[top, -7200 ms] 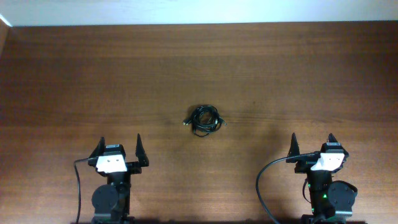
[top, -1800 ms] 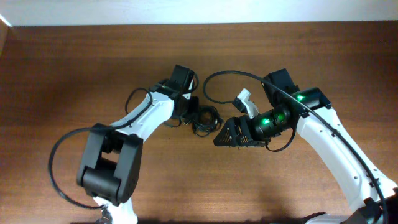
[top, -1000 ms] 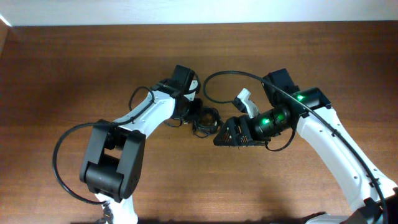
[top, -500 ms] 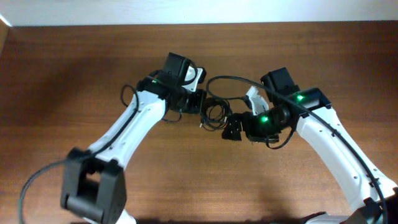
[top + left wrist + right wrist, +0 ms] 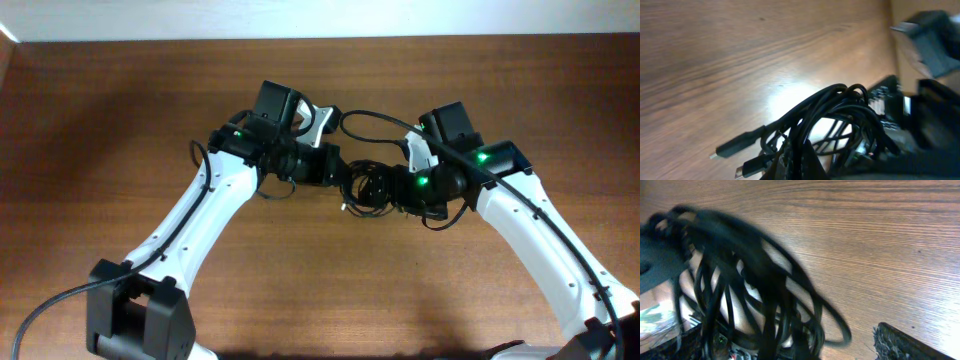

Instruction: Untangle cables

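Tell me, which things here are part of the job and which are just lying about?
Part of the job: the cables, left pincer, right pincer.
Just there: wooden table, thick arm cable.

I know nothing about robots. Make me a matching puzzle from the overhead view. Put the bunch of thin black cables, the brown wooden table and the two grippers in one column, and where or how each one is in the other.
Things:
1. bunch of thin black cables
2. brown wooden table
3. left gripper
4. right gripper

Place or state:
A. at the picture's right side of the bunch
B. tangled, in the middle of the scene
C. at the picture's left side of the bunch
D. underneath everything else

Pairs: 1-B, 2-D, 3-C, 4-A.
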`<state>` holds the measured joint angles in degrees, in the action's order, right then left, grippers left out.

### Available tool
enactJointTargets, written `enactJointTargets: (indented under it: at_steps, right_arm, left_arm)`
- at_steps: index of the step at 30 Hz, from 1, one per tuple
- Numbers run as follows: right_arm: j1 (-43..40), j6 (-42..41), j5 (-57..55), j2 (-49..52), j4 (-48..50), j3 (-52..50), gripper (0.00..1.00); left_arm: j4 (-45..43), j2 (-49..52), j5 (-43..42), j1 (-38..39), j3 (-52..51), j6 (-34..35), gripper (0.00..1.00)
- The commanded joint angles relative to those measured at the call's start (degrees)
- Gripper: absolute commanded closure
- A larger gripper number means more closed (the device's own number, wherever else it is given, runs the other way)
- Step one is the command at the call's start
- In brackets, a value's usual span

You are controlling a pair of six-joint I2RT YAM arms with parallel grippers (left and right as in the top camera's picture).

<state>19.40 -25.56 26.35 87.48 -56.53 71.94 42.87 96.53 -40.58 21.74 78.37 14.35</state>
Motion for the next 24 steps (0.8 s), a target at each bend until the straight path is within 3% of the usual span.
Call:
enactJointTargets:
  at_steps: [1, 8, 15, 20, 24]
  right_arm:
    - [0.52, -0.50, -4.61, 0.79, -1.18, -0.33, 0.01]
    - [0.50, -3.91, -17.29, 3.69, -7.74, -0.39, 0.01]
    - [0.46, -4.17, -19.37, 6.16, -8.17, -0.39, 0.01]
    - [0.46, -5.40, -27.45, 6.64, -9.09, -0.42, 0.01]
    - [0.42, -6.40, -28.55, 6.64, -9.90, -0.42, 0.01]
  left_arm:
    - [-0.61, -1.42, -5.99, -0.37, 1.03, 0.57, 1.00]
    - [-0.55, -1.42, -6.19, -4.70, 1.03, 0.59, 1.00]
    - [3.58, -1.42, -6.45, -11.93, 1.03, 1.99, 1.00]
    - [7.15, -1.42, -22.47, -16.37, 1.03, 2.69, 1.00]
    - [7.19, -1.42, -25.05, -20.46, 1.03, 2.69, 0.99]
